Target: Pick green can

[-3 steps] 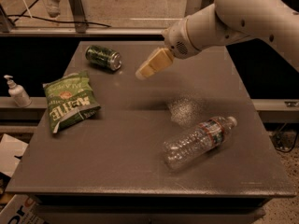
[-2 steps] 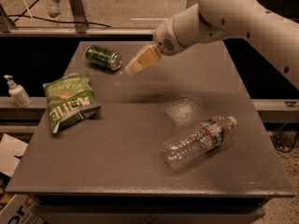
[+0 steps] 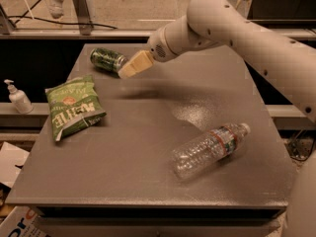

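Across the far side of the table (image 3: 143, 181) the white arm (image 3: 232, 23) stretches leftward, apparently lining up a grasp. Its gripper (image 3: 132, 65), open or closed I cannot tell, hangs just right of the green can (image 3: 107, 59), which lies sideways at far left.

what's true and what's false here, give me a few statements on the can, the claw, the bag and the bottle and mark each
1. The green can lies on its side near the far left corner of the table. True.
2. The claw hangs over the water bottle. False: it is close beside the green can, far from the bottle.
3. The chip bag lies flat on the table's left side. True.
4. The water bottle stands upright. False: it lies on its side.
5. The green can is lifted off the table. False: it rests on the table.
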Controlling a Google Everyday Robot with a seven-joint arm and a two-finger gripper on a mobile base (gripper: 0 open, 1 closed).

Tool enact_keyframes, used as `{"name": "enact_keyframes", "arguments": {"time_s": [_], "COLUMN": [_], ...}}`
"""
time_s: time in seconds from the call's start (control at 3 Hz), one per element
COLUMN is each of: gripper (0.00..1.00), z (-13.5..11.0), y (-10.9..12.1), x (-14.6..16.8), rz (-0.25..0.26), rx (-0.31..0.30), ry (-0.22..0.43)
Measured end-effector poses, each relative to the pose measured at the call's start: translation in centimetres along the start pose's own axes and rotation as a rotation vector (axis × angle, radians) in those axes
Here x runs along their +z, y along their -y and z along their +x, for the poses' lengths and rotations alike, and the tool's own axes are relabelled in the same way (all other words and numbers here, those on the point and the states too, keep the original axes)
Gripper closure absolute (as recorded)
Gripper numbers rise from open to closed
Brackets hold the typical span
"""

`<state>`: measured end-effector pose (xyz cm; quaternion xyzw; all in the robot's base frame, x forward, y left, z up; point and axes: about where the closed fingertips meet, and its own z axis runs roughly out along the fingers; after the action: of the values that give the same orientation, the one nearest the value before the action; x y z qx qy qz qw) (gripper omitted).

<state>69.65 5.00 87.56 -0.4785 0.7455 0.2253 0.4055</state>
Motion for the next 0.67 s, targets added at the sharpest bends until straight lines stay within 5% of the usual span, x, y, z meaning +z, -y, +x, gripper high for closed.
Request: {"name": "enact_keyframes", "arguments": {"time_s": [0.67], "gripper": [0.00], "z": [-0.7], "y": [0.1], "x": [5.0], "rz": [0.021], "rx": [-0.011], "ry": [0.007]}}
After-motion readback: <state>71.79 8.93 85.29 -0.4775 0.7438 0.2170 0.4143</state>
